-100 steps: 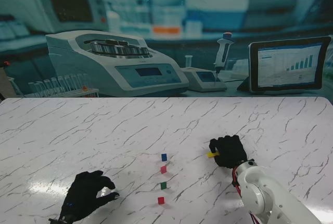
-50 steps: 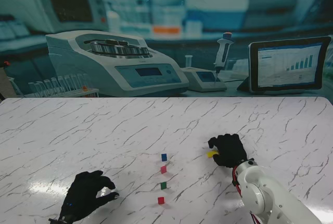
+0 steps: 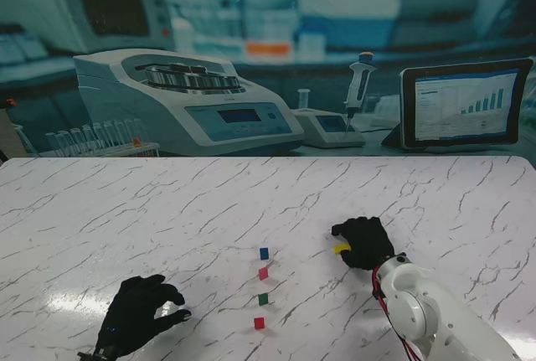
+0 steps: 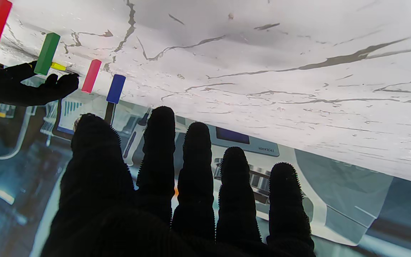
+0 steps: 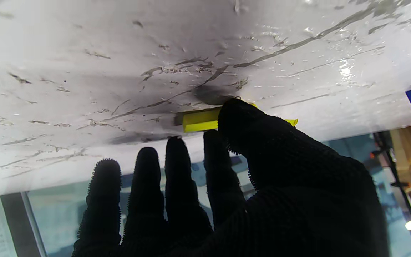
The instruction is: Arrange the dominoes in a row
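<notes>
Under the right robot hand (image 3: 363,242) thumb, not grasped, the yellow domino (image 3: 342,249) lies flat; the domino row (image 3: 262,287) stands to its left, nearer than the released left robot hand (image 3: 138,314)

The desk (image 3: 126,202) has a glossy white marble-look top with grey veins, throwing bright glare near its left front corner. Both the left hand (image 3: 138,315) and the right hand (image 3: 364,244) wear black knitted cloth, matt and nubbly at the fingertips (image 4: 161,114). The yellow domino (image 5: 200,120) looks like smooth, opaque plastic. The right arm's shell (image 3: 419,311) is smooth glossy white plastic.
</notes>
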Robot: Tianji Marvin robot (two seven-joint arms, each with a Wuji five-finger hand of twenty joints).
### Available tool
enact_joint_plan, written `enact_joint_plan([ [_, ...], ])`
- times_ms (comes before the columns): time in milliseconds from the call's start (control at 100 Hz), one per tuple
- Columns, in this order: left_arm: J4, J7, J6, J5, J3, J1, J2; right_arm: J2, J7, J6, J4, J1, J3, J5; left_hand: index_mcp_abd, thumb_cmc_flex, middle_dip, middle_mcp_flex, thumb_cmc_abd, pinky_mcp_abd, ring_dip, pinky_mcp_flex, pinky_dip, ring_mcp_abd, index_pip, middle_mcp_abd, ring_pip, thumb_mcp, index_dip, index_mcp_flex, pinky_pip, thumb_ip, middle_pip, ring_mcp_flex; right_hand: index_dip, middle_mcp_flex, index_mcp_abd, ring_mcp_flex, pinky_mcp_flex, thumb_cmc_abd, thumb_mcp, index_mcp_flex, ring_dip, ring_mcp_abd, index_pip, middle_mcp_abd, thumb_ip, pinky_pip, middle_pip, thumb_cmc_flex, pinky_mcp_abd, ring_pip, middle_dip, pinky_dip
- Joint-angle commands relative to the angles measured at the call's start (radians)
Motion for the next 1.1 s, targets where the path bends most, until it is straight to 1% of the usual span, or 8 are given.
enact_joint_plan([
  [0,0.003,-0.009,-0.019,-0.003,0.002,0.007,-0.005,-0.003,-0.006,-0.009,0.01,-0.014,-0.008,0.001,-0.035,0.01,0.013,0.023,0.003,-0.018,0.017,-0.001,0.016,-0.035,0.014,-0.027,0.015,-0.021,-0.014,0.005,0.031,-0.031,0.015,0.024,-0.015,0.02,0.009,-0.03,-0.018,0.007,0.003,0.033,-0.012,-0.026,-0.007,-0.013,0.038,-0.002,0.001,-0.004,0.075,-0.01,-0.015,0.003],
  [80,0.004,-0.006,-0.02,-0.004,0.002,0.007,-0.006,-0.005,-0.026,-0.016,0.017,-0.016,-0.011,-0.001,-0.035,0.011,0.014,0.026,0.002,-0.016,0.018,-0.001,0.016,-0.036,0.017,-0.027,0.017,-0.02,-0.012,0.007,0.032,-0.031,0.017,0.027,0.035,0.044,-0.037,-0.011,-0.013,0.001,0.001,0.109,-0.011,-0.032,0.106,-0.026,0.032,-0.004,0.026,0.003,0.077,0.003,-0.013,0.006],
  [100,0.004,-0.006,-0.02,-0.004,0.002,0.007,-0.006,-0.005,-0.03,-0.017,0.018,-0.017,-0.012,-0.002,-0.035,0.011,0.014,0.028,0.003,-0.016,0.018,0.0,0.017,-0.036,0.019,-0.028,0.017,-0.02,-0.012,0.008,0.032,-0.031,0.018,0.027,0.044,0.046,-0.045,-0.008,-0.012,-0.012,0.001,0.112,-0.011,-0.033,0.136,-0.028,0.015,-0.004,0.033,0.014,0.077,0.006,-0.011,0.007],
  [160,0.005,-0.006,-0.02,-0.004,0.002,0.006,-0.006,-0.006,-0.043,-0.019,0.024,-0.017,-0.017,-0.004,-0.037,0.012,0.015,0.029,0.003,-0.016,0.019,-0.002,0.017,-0.035,0.023,-0.028,0.018,-0.02,-0.01,0.008,0.033,-0.032,0.02,0.027,0.008,0.058,-0.08,0.005,-0.005,-0.064,0.01,0.092,-0.009,-0.033,0.348,-0.033,-0.034,-0.007,0.069,0.045,0.078,0.018,0.006,0.013],
  [210,0.005,-0.005,-0.02,-0.004,0.002,0.006,-0.006,-0.008,-0.052,-0.019,0.027,-0.018,-0.019,-0.002,-0.036,0.012,0.016,0.029,0.004,-0.016,0.019,-0.001,0.017,-0.034,0.025,-0.028,0.018,-0.02,-0.01,0.008,0.034,-0.032,0.021,0.027,0.004,0.065,-0.113,0.014,-0.001,-0.092,0.006,0.077,-0.003,-0.029,0.501,-0.034,-0.05,-0.007,0.1,0.071,0.079,0.03,0.026,0.014],
  [350,0.008,0.0,-0.019,-0.004,0.003,0.004,-0.006,-0.009,-0.063,-0.015,0.031,-0.02,-0.024,-0.003,-0.036,0.014,0.016,0.03,0.006,-0.015,0.02,0.0,0.018,-0.035,0.027,-0.027,0.02,-0.02,-0.011,0.008,0.035,-0.033,0.022,0.03,0.152,0.071,-0.175,0.036,0.015,-0.098,0.011,0.102,0.004,-0.028,0.716,-0.051,-0.055,-0.001,0.189,0.1,0.078,0.046,0.082,0.015],
  [710,0.01,0.002,-0.019,-0.007,0.004,0.002,-0.007,-0.013,-0.1,-0.001,0.025,-0.027,-0.024,-0.014,-0.043,0.053,0.015,0.036,0.008,-0.015,0.02,0.002,0.019,-0.034,0.033,-0.024,0.022,-0.024,-0.022,0.014,0.038,-0.045,0.022,0.032,0.278,0.073,-0.193,0.064,0.028,-0.086,0.04,0.045,0.043,-0.007,0.961,-0.047,-0.064,0.028,0.406,0.135,0.07,0.123,0.337,0.008],
  [1090,0.009,-0.001,-0.016,-0.004,0.003,0.003,-0.006,-0.013,-0.105,0.001,-0.013,-0.05,0.003,-0.029,-0.046,0.064,0.015,0.036,0.008,-0.013,0.019,0.001,0.019,-0.035,0.041,-0.026,0.023,-0.035,-0.03,0.013,0.038,-0.05,0.023,0.032,0.278,0.081,-0.184,0.078,0.032,-0.088,0.045,0.028,0.062,0.004,0.977,-0.036,-0.062,0.034,0.415,0.132,0.078,0.147,0.366,0.004],
])
